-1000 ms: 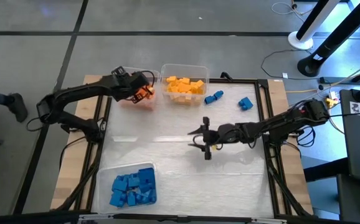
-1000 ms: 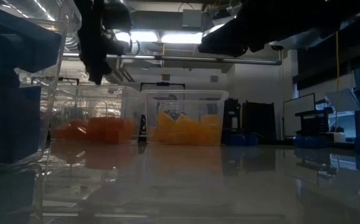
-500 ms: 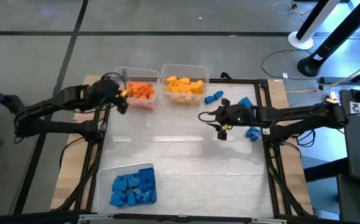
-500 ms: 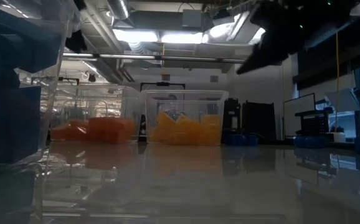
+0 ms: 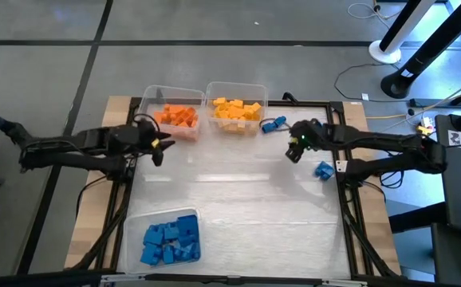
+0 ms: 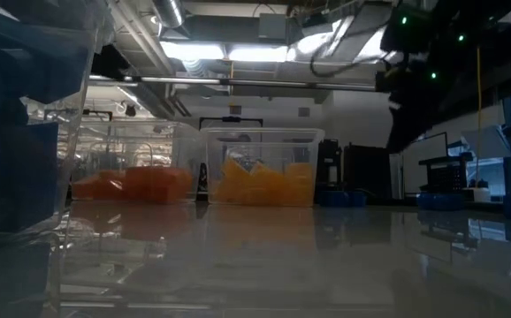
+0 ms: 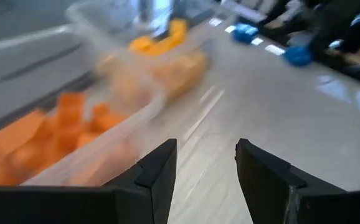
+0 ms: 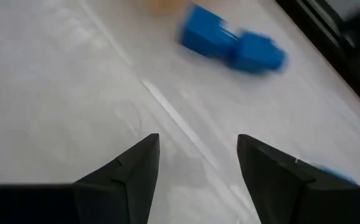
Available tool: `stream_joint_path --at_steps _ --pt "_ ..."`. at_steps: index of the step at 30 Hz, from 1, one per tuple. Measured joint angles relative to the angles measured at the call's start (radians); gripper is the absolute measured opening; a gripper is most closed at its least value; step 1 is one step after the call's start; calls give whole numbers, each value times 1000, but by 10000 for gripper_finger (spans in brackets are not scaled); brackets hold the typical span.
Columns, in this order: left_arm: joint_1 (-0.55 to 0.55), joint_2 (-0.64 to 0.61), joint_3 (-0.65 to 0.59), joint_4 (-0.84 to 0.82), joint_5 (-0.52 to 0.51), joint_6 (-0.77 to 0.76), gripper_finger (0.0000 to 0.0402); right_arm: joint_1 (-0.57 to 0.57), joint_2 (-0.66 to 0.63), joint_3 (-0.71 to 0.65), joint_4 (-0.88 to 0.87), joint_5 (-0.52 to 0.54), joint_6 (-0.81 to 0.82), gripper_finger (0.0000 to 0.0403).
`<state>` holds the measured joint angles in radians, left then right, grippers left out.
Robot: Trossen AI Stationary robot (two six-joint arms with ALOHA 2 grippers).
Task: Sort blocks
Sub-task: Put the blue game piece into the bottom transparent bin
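White table [image 5: 238, 199], loose blue blocks [image 5: 273, 124], writing seemingly illegible

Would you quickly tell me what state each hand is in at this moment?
Left hand: open, holding nothing, beside the bin of orange blocks.
Right hand: open, holding nothing, above the table near a loose blue block.

- Setting: a robotics lab or workshop.
- Ceiling: exposed pipes [image 6: 238, 84] and strip lights [image 6: 229, 53].
- Floor: grey concrete [image 5: 214, 20], with loose cables [image 5: 358, 72].
- Background: monitors [image 6: 423, 163] and equipment stands [image 5: 406, 80].
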<state>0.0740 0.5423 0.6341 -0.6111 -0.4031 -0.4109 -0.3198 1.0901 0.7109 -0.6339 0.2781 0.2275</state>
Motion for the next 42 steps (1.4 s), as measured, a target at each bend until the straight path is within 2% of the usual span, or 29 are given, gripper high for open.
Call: stream_joint_path --at_steps 6,15,29,42 --pt "-78 13 -57 195 1 77 150 -192 0 0 -83 0 0 218" --pt "-142 25 -57 204 1 70 150 -431 36 0 -101 -2 -50 218" --pt "-167 29 -57 204 0 51 150 -596 214 0 -98 -46 -131 218" --pt "-167 29 -57 203 0 43 150 -730 236 0 -39 -204 -207 218"
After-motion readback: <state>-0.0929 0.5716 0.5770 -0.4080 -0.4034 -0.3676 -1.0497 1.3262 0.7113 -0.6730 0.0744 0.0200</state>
